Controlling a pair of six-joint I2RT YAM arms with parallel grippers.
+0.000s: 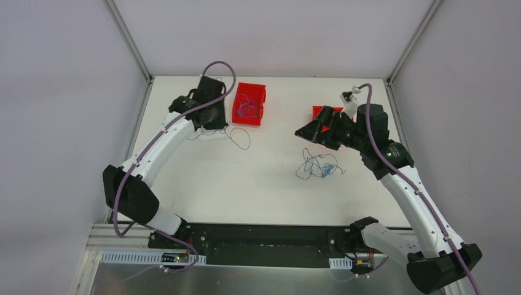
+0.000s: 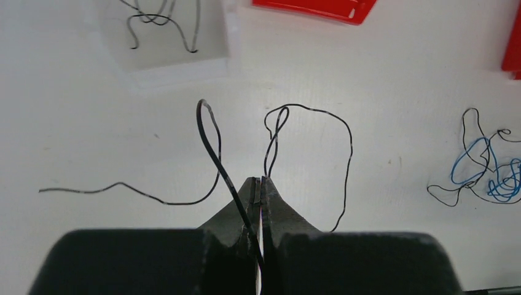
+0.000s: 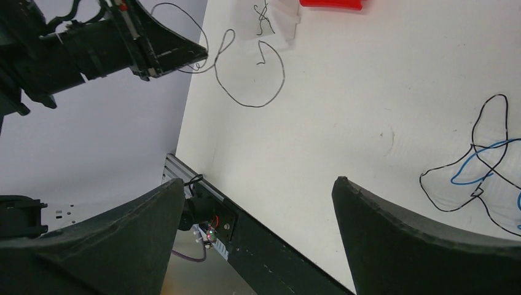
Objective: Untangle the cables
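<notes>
2 red bins (image 1: 262, 101), 1 clear tray (image 2: 178, 67) (black strands inside, count unclear), 1 loose black cable (image 2: 351, 147), 1 blue-black tangle (image 1: 319, 167), 2 arms (image 1: 153, 153).

White table (image 1: 203, 184), red bin (image 1: 253, 90), perhaps second red bin (image 1: 317, 111)

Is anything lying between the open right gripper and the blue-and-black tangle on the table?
Nothing visible. Only table surface separates the right gripper from the tangle. The left gripper, shut on a black cable, is well off to the side.

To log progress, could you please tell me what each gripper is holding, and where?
Left gripper pinches the thin black wire partway along; right gripper holds nothing.
</notes>
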